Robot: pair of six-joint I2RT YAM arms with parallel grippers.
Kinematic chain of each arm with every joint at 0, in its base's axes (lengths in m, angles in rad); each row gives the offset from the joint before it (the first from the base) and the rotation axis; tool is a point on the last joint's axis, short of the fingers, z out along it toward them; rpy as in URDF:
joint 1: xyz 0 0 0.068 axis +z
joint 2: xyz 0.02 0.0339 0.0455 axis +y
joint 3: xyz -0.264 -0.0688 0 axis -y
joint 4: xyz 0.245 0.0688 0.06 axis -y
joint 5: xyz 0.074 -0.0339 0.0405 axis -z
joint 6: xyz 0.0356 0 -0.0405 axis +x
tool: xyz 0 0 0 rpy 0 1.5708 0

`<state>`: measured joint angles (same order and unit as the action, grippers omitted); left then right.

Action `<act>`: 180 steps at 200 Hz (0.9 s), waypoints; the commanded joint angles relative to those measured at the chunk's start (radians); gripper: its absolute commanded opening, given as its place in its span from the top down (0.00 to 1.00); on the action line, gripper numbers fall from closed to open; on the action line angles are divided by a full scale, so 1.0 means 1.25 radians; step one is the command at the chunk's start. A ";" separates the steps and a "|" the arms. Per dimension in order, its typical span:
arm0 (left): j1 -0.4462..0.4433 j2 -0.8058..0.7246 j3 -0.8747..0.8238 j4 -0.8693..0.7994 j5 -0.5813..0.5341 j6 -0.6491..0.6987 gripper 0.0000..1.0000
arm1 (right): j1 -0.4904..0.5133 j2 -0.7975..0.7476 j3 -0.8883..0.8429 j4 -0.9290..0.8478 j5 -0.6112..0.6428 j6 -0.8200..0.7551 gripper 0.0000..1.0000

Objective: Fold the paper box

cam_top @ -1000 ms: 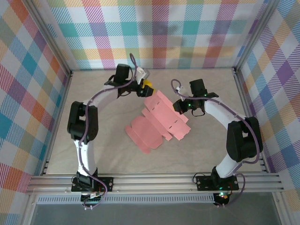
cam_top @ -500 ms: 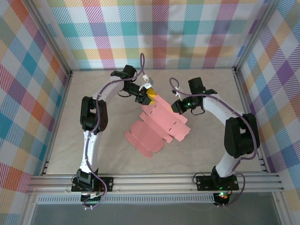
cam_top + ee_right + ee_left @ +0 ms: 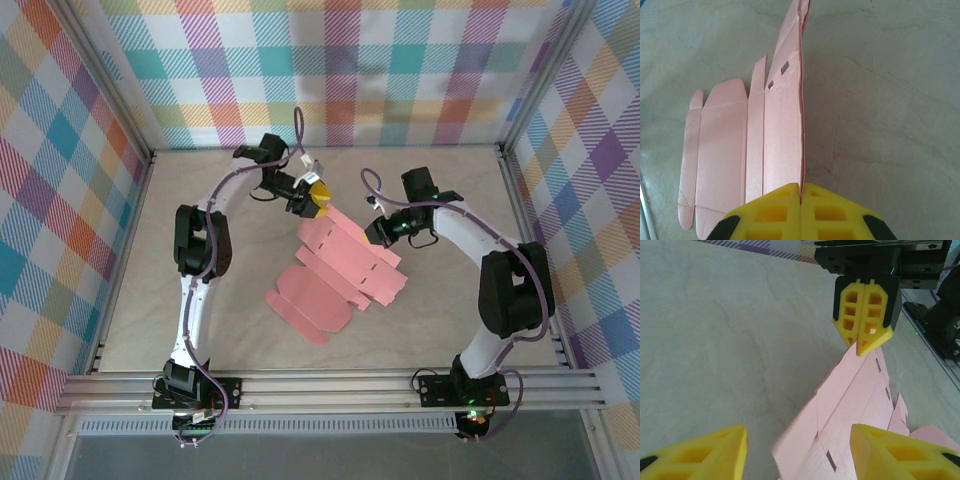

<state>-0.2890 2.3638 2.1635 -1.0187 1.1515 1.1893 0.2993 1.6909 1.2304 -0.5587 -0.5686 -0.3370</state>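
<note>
Right jaws: pinched flat on the edge of one raised panel of the paper box; fingers yellow, lattice-moulded plastic.
Left jaws: spread wide, the card's far end between them.
Paper box: thin salmon-pink die-cut blank, slotted, round-ended flaps; mid-table, one side lifted, the rest flat.
Table: pale, mottled, matte.

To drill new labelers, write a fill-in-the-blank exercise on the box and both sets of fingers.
1. The right gripper has its fingers ___ (open/shut) on the box.
2. The left gripper has its fingers ___ (open/shut).
3. The box's colour is ___.
Missing words: shut; open; pink.
</note>
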 commanded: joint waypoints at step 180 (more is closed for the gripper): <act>-0.025 0.017 0.041 -0.065 0.025 0.031 0.70 | -0.005 -0.055 -0.014 0.018 -0.059 -0.026 1.00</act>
<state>-0.3138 2.3684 2.1807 -1.0557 1.1561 1.1992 0.2993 1.6463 1.2041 -0.5179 -0.5930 -0.3389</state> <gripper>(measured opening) 0.350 0.048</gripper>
